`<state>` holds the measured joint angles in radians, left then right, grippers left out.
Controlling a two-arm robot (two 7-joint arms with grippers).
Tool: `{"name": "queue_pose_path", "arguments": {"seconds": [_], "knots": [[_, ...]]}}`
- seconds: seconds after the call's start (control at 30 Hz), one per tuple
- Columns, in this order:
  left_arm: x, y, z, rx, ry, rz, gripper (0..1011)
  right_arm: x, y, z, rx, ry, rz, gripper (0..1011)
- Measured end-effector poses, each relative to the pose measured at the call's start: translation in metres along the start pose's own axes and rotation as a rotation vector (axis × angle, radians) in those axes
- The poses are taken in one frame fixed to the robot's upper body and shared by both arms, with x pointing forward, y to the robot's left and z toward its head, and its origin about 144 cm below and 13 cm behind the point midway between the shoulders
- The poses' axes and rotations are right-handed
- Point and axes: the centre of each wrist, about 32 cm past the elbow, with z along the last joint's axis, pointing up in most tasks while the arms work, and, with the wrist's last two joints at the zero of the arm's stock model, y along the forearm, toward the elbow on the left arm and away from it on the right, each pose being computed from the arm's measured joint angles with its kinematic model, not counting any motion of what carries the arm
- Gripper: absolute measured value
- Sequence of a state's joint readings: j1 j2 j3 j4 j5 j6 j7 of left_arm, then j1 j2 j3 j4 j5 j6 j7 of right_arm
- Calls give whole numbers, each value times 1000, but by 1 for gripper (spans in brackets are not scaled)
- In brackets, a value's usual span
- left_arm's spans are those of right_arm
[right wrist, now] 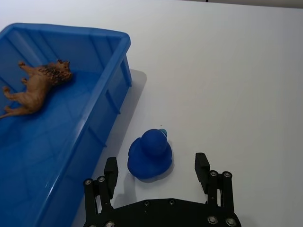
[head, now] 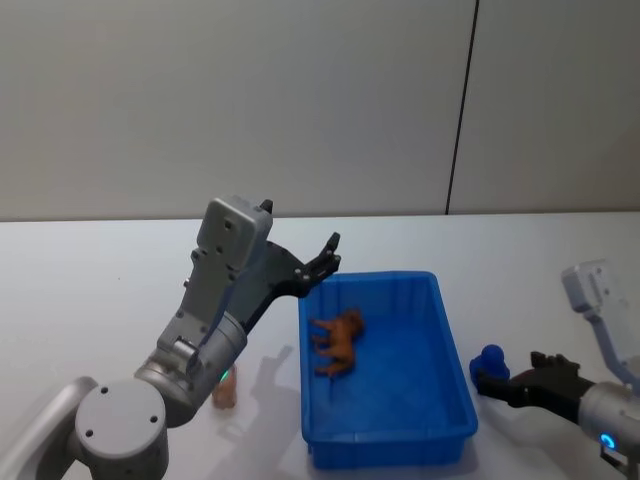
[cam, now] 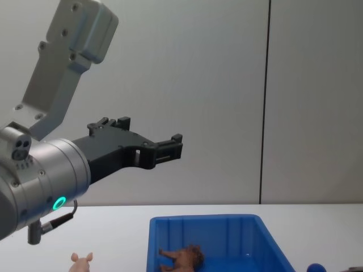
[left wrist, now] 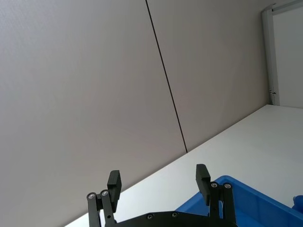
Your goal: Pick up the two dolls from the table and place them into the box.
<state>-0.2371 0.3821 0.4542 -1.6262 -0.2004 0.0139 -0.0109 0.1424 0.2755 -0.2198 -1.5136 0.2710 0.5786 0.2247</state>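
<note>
The blue doll (right wrist: 150, 153) sits on the table (right wrist: 227, 71) just right of the box (right wrist: 125, 56), straight ahead of the right gripper (right wrist: 156, 163), fingers parted. The left gripper (left wrist: 158, 174) hangs spread over the box's left rim, and the brown doll (right wrist: 38, 87) lies inside.

One white table (head: 100, 280). One blue box (head: 400, 392). Three small toys in all: one brown doll (head: 338, 340), one blue doll (head: 490, 362) and one pink pig (cam: 83, 262). Two robot arms, each ending in one gripper, the left gripper (head: 330, 254) and the right gripper (right wrist: 156, 164), with two black fingers apiece.
</note>
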Motion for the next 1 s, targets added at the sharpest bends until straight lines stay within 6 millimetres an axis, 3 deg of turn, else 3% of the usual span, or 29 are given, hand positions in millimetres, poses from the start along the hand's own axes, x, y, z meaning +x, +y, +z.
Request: {"name": "queue_pose_path", "arguments": {"seconds": [0.87,1.0], "knots": [[0,0,0,0,0,0,1001,3,40,15,-64,-29,36,998],[0,0,0,0,0,0,1001,3,43,15,-75,-26,44,910]]}}
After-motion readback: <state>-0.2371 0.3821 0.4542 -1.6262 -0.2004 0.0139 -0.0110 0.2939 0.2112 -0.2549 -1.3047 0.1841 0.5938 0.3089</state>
